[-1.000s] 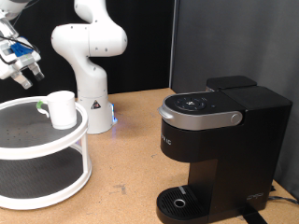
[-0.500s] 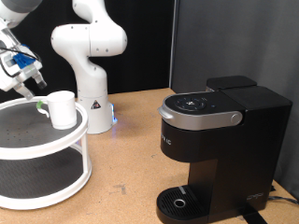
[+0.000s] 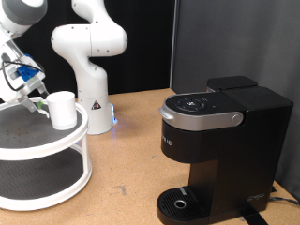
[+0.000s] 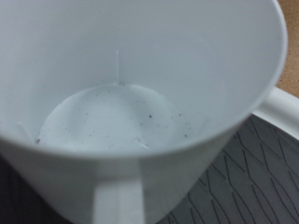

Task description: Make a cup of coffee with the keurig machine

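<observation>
The white cup (image 3: pixel 63 110) stands upright on the top tier of a round white two-tier stand (image 3: pixel 56 150) at the exterior view's left. My gripper (image 3: pixel 36 97) is just to the left of the cup at its rim height, fingers pointing down and spread, with the cup's handle between them. In the wrist view the cup's empty inside (image 4: pixel 121 121) fills the picture from very close; my fingers do not show there. The black keurig machine (image 3: pixel 220 141) stands at the exterior view's right, its lid with the silver band (image 3: pixel 199 118) down and its round drip tray (image 3: pixel 178 202) bare.
The white arm base (image 3: pixel 91 66) with a blue light stands behind the stand. The stand's tiers carry dark ribbed mats (image 4: pixel 243 177). Bare wooden tabletop (image 3: pixel 131 159) lies between the stand and the machine. A black curtain hangs behind.
My gripper has come down and moved right, from above the stand's left edge to right beside the cup. The cup and the machine have not moved.
</observation>
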Motion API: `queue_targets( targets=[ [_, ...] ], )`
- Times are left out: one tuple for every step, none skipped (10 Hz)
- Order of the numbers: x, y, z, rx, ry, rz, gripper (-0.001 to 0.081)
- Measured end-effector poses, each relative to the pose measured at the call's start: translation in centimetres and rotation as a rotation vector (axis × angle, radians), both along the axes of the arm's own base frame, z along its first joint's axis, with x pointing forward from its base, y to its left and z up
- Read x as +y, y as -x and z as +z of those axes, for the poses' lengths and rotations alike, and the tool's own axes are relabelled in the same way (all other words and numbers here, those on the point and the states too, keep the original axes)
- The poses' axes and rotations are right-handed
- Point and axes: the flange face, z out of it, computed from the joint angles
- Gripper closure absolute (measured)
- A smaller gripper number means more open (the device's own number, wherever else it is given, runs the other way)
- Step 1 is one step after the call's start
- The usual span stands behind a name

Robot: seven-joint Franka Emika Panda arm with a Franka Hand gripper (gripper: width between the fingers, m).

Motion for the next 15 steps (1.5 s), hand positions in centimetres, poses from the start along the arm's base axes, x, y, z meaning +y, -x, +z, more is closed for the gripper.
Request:
queue_targets(
  targets=[
    [0.1, -0.1, -0.3, -0.003, -0.008, -0.003, 0.0003],
    [0.2, -0.2, -0.6, -0.003, -0.017, -0.005, 0.0003],
    [0.3, -0.3, -0.7, -0.003, -0.024, -0.005, 0.0003],
    [0.3, -0.4, -0.8, -0.002, -0.027, -0.004, 0.0131],
    [0.4, -0.5, -0.8, -0.002, -0.029, -0.003, 0.0271],
    [0.4, -0.5, -0.8, -0.002, -0.03, -0.001, 0.0271],
    [0.5, -0.5, -0.8, -0.001, -0.031, -0.001, 0.042],
    [0.5, -0.5, -0.8, -0.001, -0.032, -0.001, 0.042],
    [0.4, -0.5, -0.8, -0.003, -0.031, -0.004, 0.0596],
    [0.1, -0.5, -0.6, -0.011, -0.019, -0.02, 0.074],
    [-0.2, -0.4, -0.2, -0.012, -0.007, -0.044, 0.074],
    [-0.4, -0.2, 0.3, -0.011, -0.007, -0.056, 0.0739],
    [-0.6, 0.2, 1.1, -0.017, -0.02, -0.058, 0.0739],
    [-0.8, 0.6, 2.2, -0.024, -0.041, -0.057, 0.0739],
    [-1.1, 0.9, 3.4, -0.026, -0.067, -0.06, 0.0739]
  ],
)
